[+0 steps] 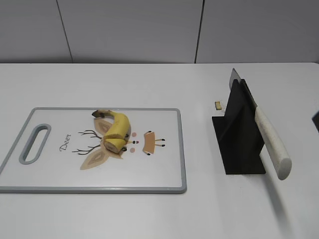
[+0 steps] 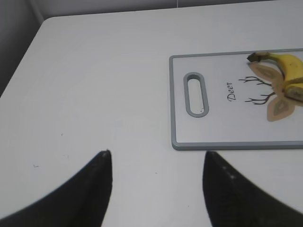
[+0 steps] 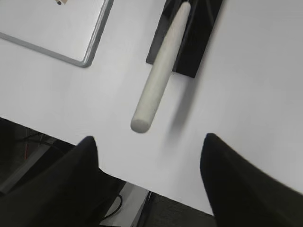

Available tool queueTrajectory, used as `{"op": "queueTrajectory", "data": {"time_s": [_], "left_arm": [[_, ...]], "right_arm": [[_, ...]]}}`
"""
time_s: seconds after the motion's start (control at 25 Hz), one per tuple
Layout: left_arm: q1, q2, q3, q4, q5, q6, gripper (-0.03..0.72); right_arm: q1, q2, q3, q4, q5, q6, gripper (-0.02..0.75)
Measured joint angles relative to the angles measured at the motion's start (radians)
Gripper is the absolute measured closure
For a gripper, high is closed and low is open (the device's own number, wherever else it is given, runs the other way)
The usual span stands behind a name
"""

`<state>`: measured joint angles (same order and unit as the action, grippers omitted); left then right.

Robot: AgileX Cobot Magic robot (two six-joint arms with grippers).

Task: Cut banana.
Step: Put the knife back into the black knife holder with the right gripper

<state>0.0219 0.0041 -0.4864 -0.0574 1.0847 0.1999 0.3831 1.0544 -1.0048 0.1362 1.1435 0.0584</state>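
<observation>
Banana (image 1: 117, 130) lying on the cutting board (image 1: 164, 149), its right part cut off in the left wrist view, knife (image 1: 266, 137) sitting in the stand (image 1: 239, 142) at right, blade mostly hidden, left gripper (image 2: 156, 182) and right gripper (image 3: 149, 170) both hanging spread apart and empty, only fingertips showing.

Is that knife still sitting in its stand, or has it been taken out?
In its stand. The knife rests slanted in the black holder, handle sticking out toward the table's front edge; neither gripper touches it.

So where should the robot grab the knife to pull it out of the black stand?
Probably by the pale handle. It sticks out of the black stand toward the table's front edge, tilted down, with bare table around it. The blade is tucked in the stand. The right gripper hangs open just beyond the handle's round end, so coming in from that free end looks simplest.
</observation>
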Motion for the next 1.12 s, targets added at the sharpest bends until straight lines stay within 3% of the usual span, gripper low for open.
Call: {"op": "queueTrajectory", "data": {"time_s": [0.6,1.12], "left_arm": [[0.000,0.000,0.000,-0.001,0.000,0.000,0.112],[0.000,0.000,0.000,-0.001,0.000,0.000,0.112]], "right_arm": [[0.000,-0.691,0.460,0.004,-0.140,-0.194,0.219],[0.000,-1.005,0.496,0.008,-0.100,-0.211,0.220]]}}
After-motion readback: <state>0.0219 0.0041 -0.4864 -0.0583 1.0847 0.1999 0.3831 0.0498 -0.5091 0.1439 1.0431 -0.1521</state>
